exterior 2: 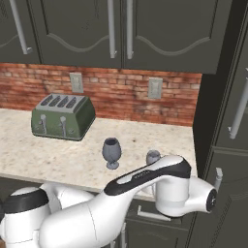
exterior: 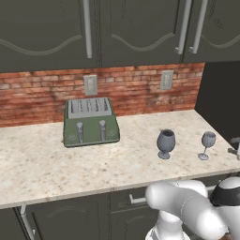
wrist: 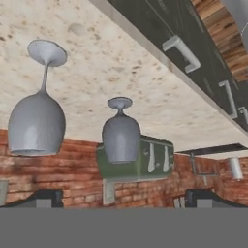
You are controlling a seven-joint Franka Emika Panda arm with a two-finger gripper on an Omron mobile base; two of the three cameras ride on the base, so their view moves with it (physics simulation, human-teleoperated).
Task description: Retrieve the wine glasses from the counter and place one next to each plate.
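Beige speckled stone forms the counter [exterior: 51,164], which runs along a red brick wall [exterior: 42,91] under dark panelled upper cabinets [exterior: 136,28] with silver handles. Nearest the camera, the white arm [exterior 2: 145,181] reaches forward at the counter's front edge, over the dark lower cabinet fronts [exterior: 70,218]. In the hand view, which is rolled upside down, the gripper [wrist: 121,198] has its two dark fingertips [wrist: 43,197] set wide apart with nothing between them, facing both glasses. The slimmer, clearer wine glass [exterior: 206,145] stands upright near the counter's right end, closest to the hand; in the right base view the arm partly hides it. The squat, darker wine glass [exterior: 165,143] stands upright just to its left, apart from it. Farther back, a green four-slot toaster [exterior: 90,122] sits against the brick wall, below two wall outlets [exterior: 90,85].
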